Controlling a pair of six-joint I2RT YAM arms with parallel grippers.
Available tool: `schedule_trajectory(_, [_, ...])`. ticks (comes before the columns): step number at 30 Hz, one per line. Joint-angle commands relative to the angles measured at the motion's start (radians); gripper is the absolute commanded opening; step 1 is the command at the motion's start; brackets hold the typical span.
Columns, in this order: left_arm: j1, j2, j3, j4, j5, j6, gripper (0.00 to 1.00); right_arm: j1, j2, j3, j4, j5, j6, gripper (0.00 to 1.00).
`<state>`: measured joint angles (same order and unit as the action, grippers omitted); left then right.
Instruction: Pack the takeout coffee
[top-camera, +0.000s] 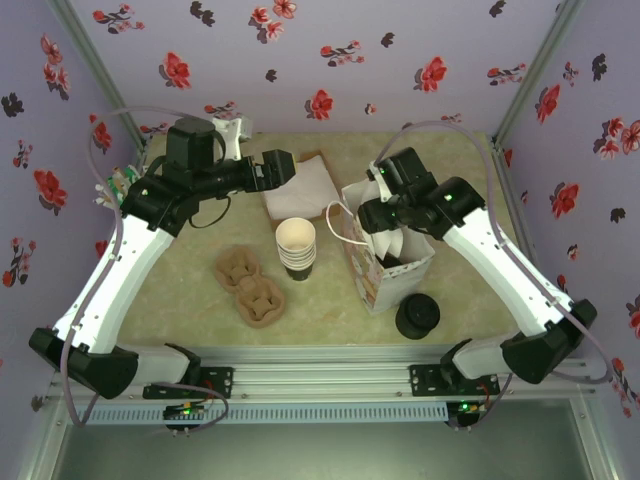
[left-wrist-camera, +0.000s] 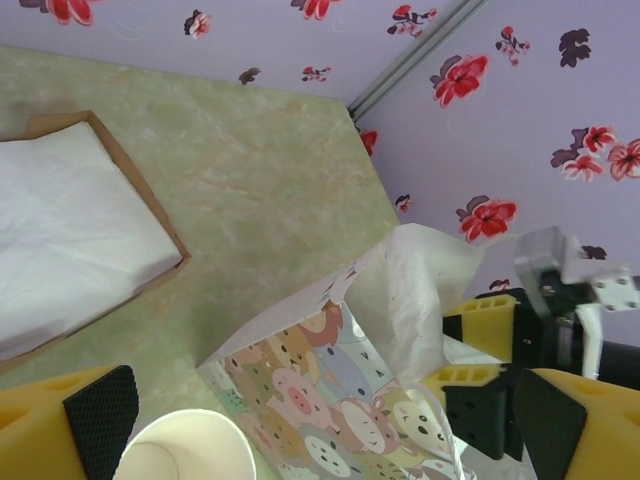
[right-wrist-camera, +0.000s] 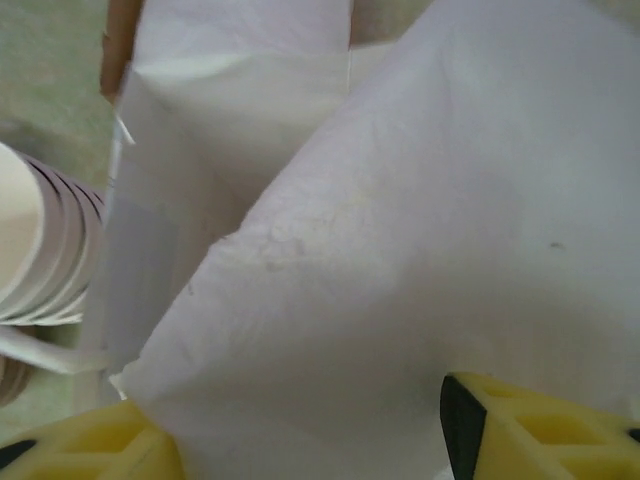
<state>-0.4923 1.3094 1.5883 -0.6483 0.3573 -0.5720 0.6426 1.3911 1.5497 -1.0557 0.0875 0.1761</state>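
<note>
clear: table (top-camera: 325, 320) near-centre | blocked: bag (top-camera: 395, 278) mouth (top-camera: 385, 243) by right hand

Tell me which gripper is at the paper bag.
The right gripper, at the open top of the bag; the left gripper hovers apart, by the napkins.

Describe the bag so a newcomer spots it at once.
On the table, find the cup stack at centre. Just right of it is the bag: upright, open-topped, the sole thing printed with cartoon animals.
</note>
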Motion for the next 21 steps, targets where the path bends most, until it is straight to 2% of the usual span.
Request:
schedule_trajectory(1, [0.009,-0.027,-0.016,0.001,-0.012,0.02,0.99,0.008,-0.003,0.051,-0.075,0.01,0.038,0.61])
schedule_trajectory(5, [0.009,-0.019,-0.016,-0.002,0.001,0.019,0.99,0.006,-0.036,0.12,-0.141,-0.089,0.059,0.7])
schedule_trajectory(9, [0.009,-0.009,-0.02,-0.002,0.021,0.018,0.99,0.005,-0.017,0.158,-0.232,-0.077,0.091,0.75])
schedule_trajectory(12, [0.008,-0.007,-0.023,-0.004,0.03,0.018,0.98,0.001,-0.018,0.143,-0.227,-0.131,0.097,0.79])
schedule_trajectory(15, [0.005,-0.006,-0.025,-0.004,0.044,0.017,0.96,-0.011,0.037,0.181,-0.312,-0.007,0.113,0.78])
schedule_trajectory(18, [0.006,-0.008,-0.03,-0.013,0.045,0.024,0.94,-0.012,-0.023,0.144,-0.198,-0.121,0.114,0.77])
schedule_trajectory(21, [0.006,-0.024,-0.036,-0.019,0.015,0.036,0.95,-0.013,-0.059,0.167,-0.168,-0.112,0.127,0.79])
